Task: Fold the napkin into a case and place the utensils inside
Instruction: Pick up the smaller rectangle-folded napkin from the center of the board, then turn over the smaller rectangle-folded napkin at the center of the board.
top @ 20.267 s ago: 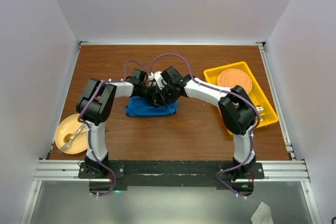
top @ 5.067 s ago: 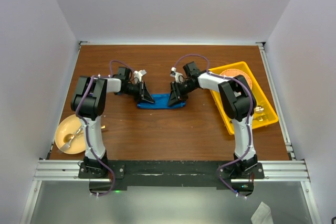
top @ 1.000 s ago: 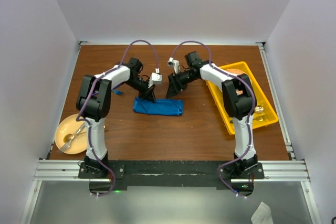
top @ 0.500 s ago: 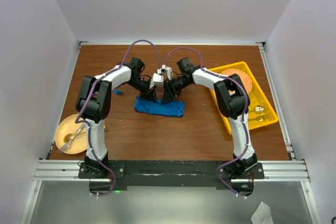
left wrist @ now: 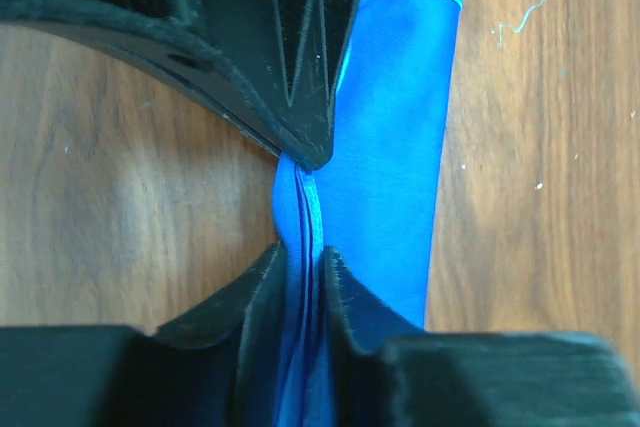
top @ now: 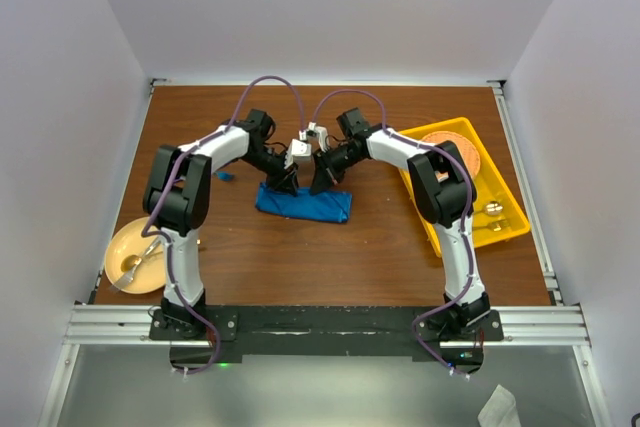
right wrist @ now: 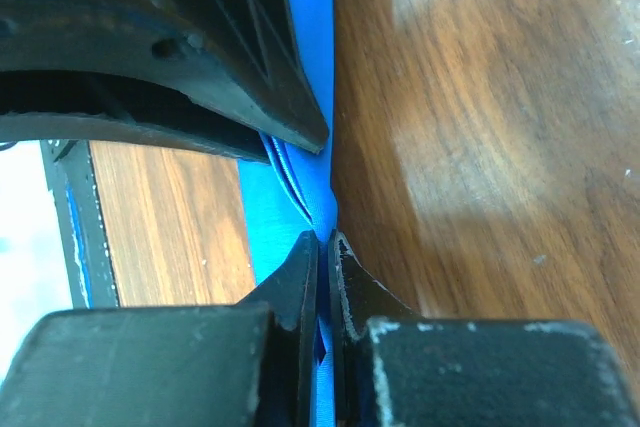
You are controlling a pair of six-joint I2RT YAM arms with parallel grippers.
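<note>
The napkin [top: 303, 204] lies on the table folded into a narrow bright blue oblong case. Both grippers meet tip to tip at its far long edge, where a fold stands up as a ridge. My right gripper [top: 320, 184] [right wrist: 324, 240] is shut tight on that ridge of napkin [right wrist: 270, 227]. My left gripper [top: 285, 185] [left wrist: 300, 259] has its jaws slightly parted, with the napkin [left wrist: 390, 177] fold still running between them. A small blue sliver [top: 222, 175] lies beside the left forearm, too small to identify. I can pick out the utensils.
A yellow tray [top: 510, 217] at the right holds an orange round plate [top: 447, 152] and gold cutlery [top: 490, 212]. A pale yellow plate [top: 135, 255] with a gold spoon [top: 130, 265] sits at the near left. White walls enclose the table.
The right gripper swung left to meet the left one and closed from wide open onto the napkin's raised fold. The left gripper's jaws have parted a little.
</note>
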